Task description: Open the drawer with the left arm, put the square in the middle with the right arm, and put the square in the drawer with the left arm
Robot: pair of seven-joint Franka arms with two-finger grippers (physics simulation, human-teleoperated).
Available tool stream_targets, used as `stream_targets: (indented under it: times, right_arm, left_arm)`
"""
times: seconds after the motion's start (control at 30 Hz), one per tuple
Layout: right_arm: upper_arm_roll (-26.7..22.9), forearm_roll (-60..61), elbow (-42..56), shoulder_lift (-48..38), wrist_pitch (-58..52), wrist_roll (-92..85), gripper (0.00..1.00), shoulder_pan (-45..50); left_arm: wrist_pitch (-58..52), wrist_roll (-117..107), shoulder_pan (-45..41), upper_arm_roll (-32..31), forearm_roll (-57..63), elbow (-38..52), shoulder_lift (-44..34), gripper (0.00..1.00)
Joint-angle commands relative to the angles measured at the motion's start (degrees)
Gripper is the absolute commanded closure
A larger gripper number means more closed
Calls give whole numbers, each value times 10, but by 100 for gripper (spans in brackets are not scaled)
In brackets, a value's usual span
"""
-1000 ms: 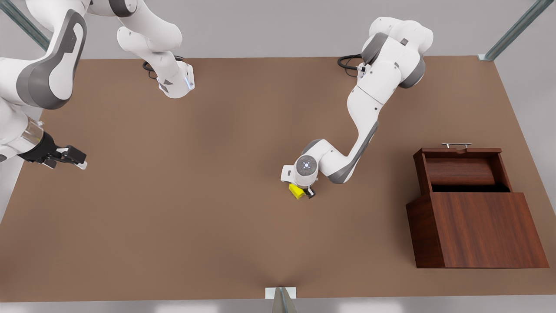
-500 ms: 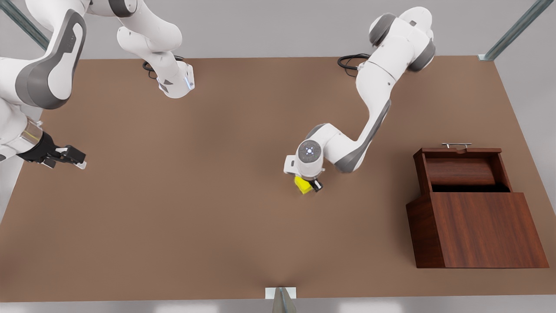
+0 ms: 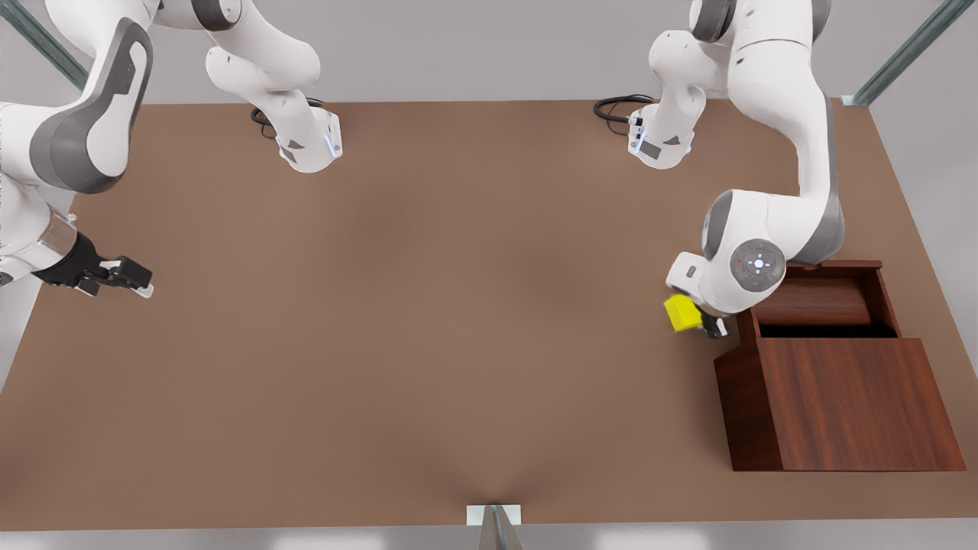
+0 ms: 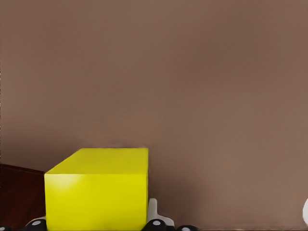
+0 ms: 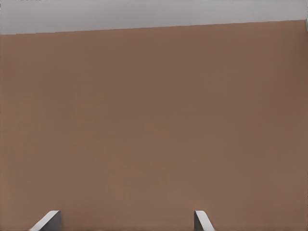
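The yellow square [image 3: 682, 313] hangs above the table with my left gripper [image 3: 699, 321] shut on it, just off the open drawer's [image 3: 840, 265] side toward the front view's left. The left wrist view looks past the square [image 4: 98, 190] down to the brown tabletop [image 4: 202, 86], with a corner of the dark wooden cabinet [image 4: 17, 197] at the frame's edge. My right gripper [image 3: 126, 279] waits open at the front view's far left, high over the table. Its two fingertips [image 5: 48, 221] stand wide apart with nothing between them.
The wooden cabinet [image 3: 848, 405] stands at the front view's right, its drawer pulled out toward the back. Both arm bases [image 3: 309, 145] sit at the table's far edge. A small white bracket [image 3: 493, 514] marks the near edge.
The left arm has carried the square from the table's middle toward the front view's right, up beside the open drawer. The right arm has stayed put.
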Motion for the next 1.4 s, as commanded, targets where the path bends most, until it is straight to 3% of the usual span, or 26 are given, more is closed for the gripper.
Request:
stream_targets:
  times: [0.0,0.37,0.67,0.7,0.87,0.93,1.03,1.1,1.2,1.3,1.37]
  right_arm:
    - [-1,1,0,2,1,0,0,-1]
    - [-5,2,9,3,10,2,0,-4]
    - [-5,5,9,4,18,3,0,-6]
    - [-6,3,9,3,25,4,0,-5]
    - [-6,1,9,3,26,4,0,-5]
    - [-9,2,9,3,26,4,0,-6]
    - [-9,2,9,1,25,4,0,-6]
    - [-9,2,9,1,25,4,0,-7]
    - [-9,3,9,1,26,4,0,-7]
    - [-9,4,9,2,27,4,0,-7]
    - [-10,5,10,2,28,4,0,-9]
  left_arm:
    - [-2,13,-2,11,-12,0,0,28]
    - [-7,191,3,146,-20,-20,-1,28]
    - [1,287,86,165,-20,-20,18,25]
    - [0,291,96,165,-20,-20,24,0]
    - [0,291,96,170,-20,-18,37,0]
    - [-7,241,95,178,-20,-13,36,0]
    - [-81,-50,86,171,-24,39,21,0]
    - [-118,-218,86,171,-108,75,21,0]
    - [-62,-492,91,86,-108,130,20,0]
    - [56,-703,213,-139,-14,123,-9,0]
    - [69,-706,247,-196,2,109,-27,0]
